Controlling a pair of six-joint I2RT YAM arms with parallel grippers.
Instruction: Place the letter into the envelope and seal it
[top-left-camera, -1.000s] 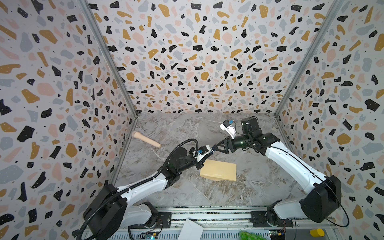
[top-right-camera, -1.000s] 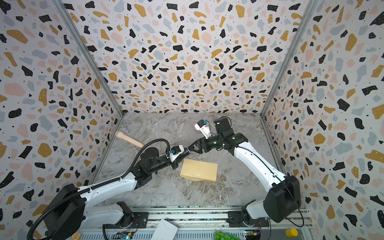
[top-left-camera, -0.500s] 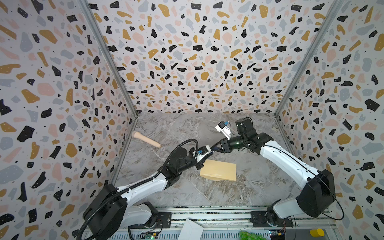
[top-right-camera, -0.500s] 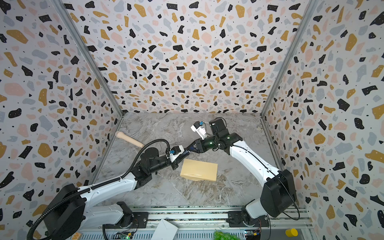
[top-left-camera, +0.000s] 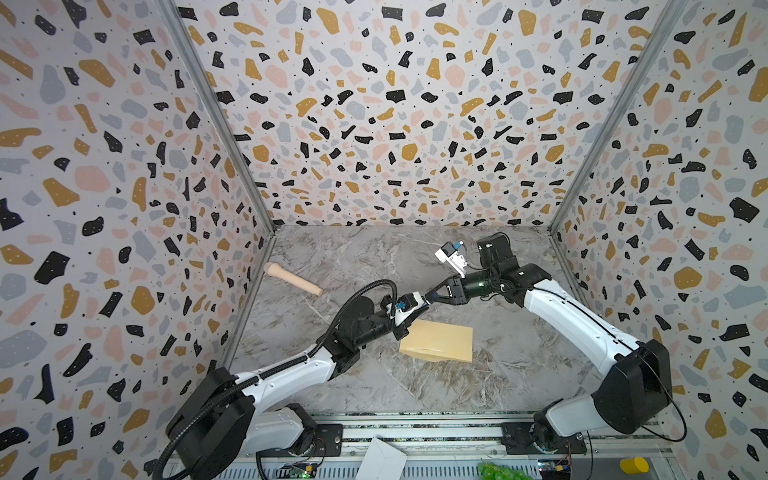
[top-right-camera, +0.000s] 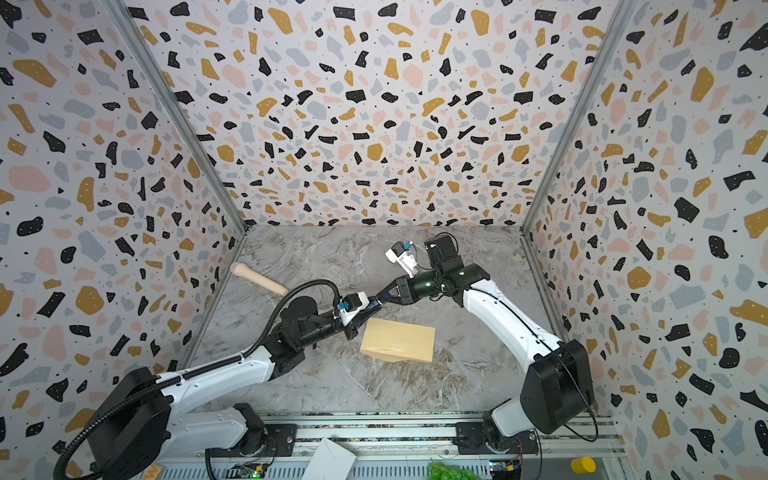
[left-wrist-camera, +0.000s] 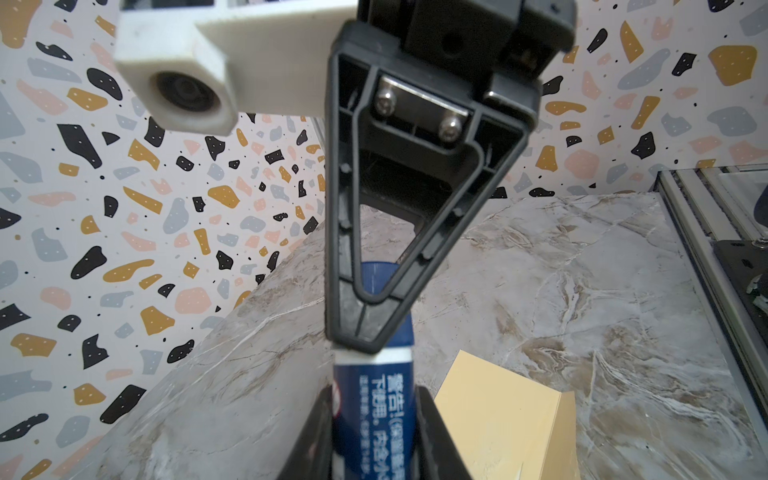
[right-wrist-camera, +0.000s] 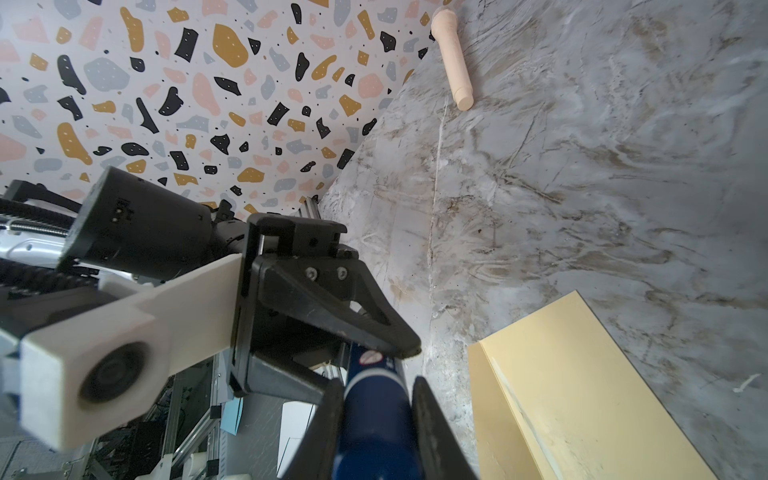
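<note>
White arms (top-left-camera: 573, 316), black joints (top-left-camera: 631, 386), triangular black right hand (top-left-camera: 430, 296)

The blue tube (left-wrist-camera: 374, 415) bears white Chinese print beginning "警告!", the rest too blurred.

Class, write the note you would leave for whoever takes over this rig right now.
The left gripper is shut on a blue tube; the right gripper is shut on its other end.
The envelope lies flat on the table, in neither gripper.
The letter is not in sight, perhaps already inside.
Left to do: probably sealing; the flap's state cannot be told.
</note>
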